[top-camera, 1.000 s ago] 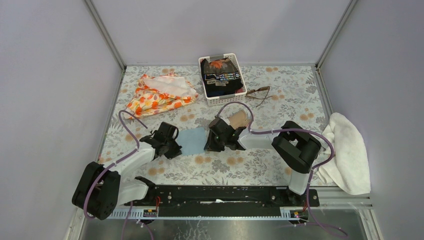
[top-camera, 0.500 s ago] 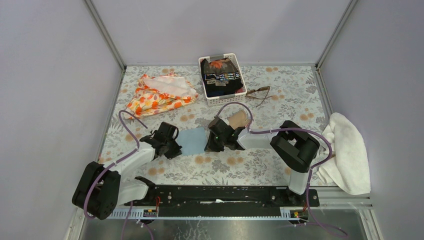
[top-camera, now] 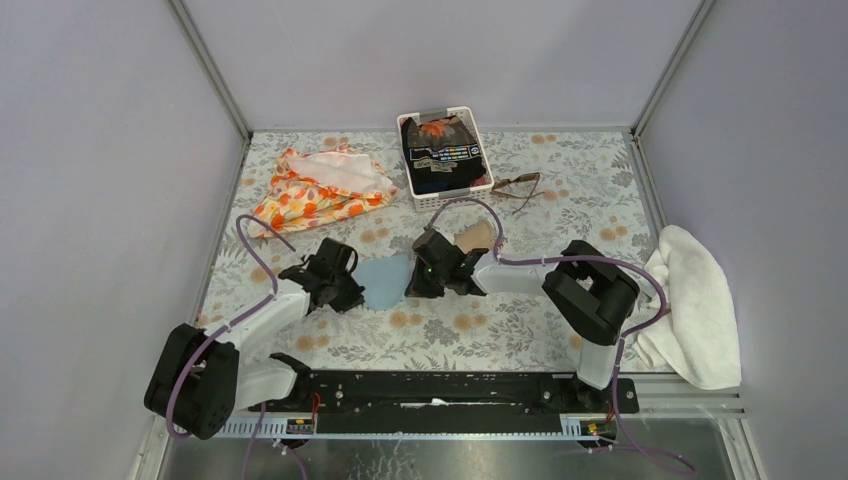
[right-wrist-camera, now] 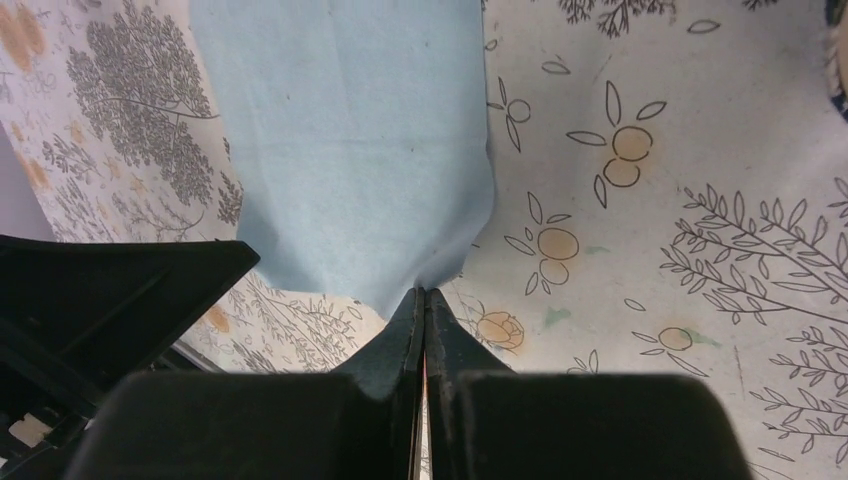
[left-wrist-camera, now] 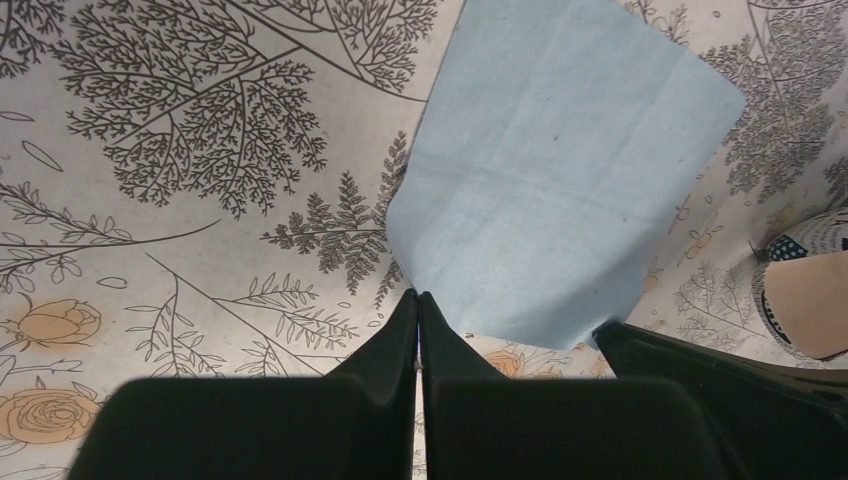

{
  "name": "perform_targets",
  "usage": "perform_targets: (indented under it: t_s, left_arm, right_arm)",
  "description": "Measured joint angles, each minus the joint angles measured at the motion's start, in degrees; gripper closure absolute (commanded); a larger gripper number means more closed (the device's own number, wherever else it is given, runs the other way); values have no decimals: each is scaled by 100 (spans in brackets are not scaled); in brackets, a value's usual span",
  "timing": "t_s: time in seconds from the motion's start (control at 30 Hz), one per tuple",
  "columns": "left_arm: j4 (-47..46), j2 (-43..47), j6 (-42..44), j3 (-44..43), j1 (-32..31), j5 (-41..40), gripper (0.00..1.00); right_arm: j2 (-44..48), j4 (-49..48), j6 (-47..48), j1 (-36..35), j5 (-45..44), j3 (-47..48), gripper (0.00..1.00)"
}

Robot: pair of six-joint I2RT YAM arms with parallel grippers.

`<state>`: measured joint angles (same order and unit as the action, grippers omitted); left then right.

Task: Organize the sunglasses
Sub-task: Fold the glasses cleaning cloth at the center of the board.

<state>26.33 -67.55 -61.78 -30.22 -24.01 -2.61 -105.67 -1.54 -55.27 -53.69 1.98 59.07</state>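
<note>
The tablecloth (top-camera: 560,180) is off-white, printed with dark grey leafy sprigs and branches and scattered pale orange roses and berries. Near its middle, the light blue cloth (left-wrist-camera: 560,170) is plain, without print. At the far left, a crumpled fabric (top-camera: 322,187) shows orange and red flowers on white. The basket (top-camera: 455,197) at the far middle is white; the folded clothes (top-camera: 445,165) in it are black with an orange patch and a multicoloured printed band. The sunglasses (top-camera: 517,187) to its right are brown – frame and lenses alike. The case (top-camera: 476,238) is tan, the towel (top-camera: 695,300) on the right plain white. The left gripper (left-wrist-camera: 418,300) and right gripper (right-wrist-camera: 424,295) are black, the cables (top-camera: 250,240) purple.
</note>
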Motion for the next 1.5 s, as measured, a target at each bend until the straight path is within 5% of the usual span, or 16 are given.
perform_targets:
  t_s: [1.5]
  left_arm:
    - [-107,-1054,498,-824,734,175,100]
  right_arm:
    - [-713,431,352,599,13,1132,100]
